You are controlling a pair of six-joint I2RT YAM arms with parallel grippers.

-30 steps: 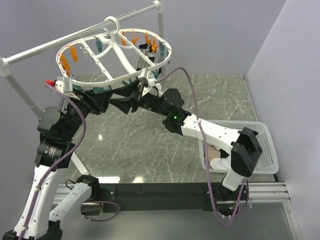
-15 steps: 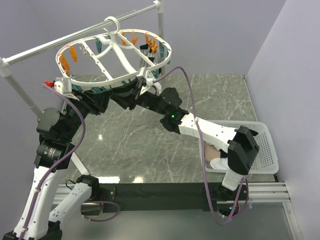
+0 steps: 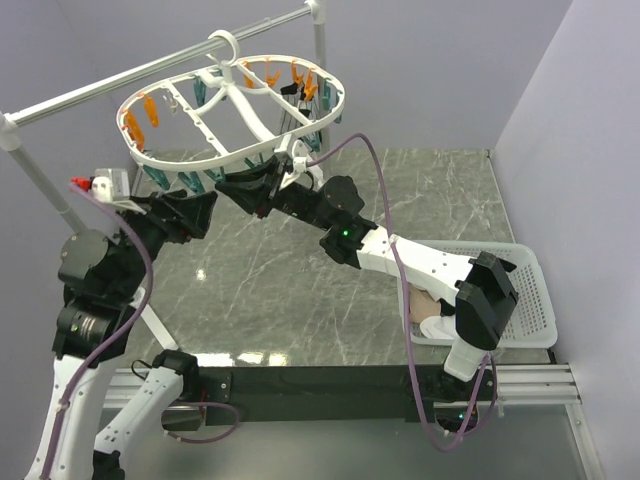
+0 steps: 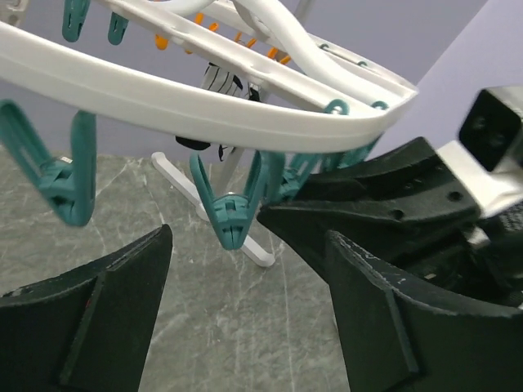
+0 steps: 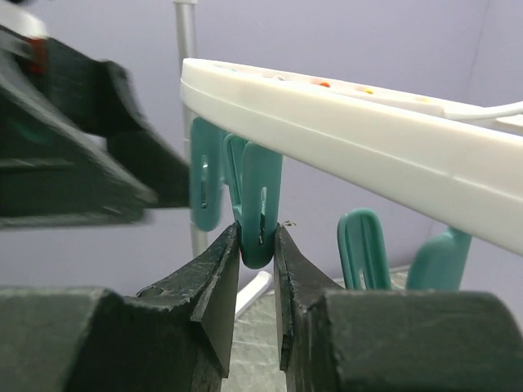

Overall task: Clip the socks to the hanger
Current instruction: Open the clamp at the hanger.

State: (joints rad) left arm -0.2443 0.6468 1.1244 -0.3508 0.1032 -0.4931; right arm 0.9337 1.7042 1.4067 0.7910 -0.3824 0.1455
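Parted fingers [image 4: 98,298] sit just below a teal clip [image 4: 231,214] on the hanger [image 4: 204,91].

A silver metal rail [image 3: 100,90] slants across the upper left of the top view, rising toward the upper middle. It has a white plastic joint [image 3: 318,10] at each end. Below the right joint, a silver upright post [image 3: 321,60] drops toward the grey marble-patterned counter [image 3: 300,300], which fills the middle of the frame. A white lattice-sided plastic basket [image 3: 530,275] sits at the counter's lower right, close to the pale lilac wall [image 3: 590,150].
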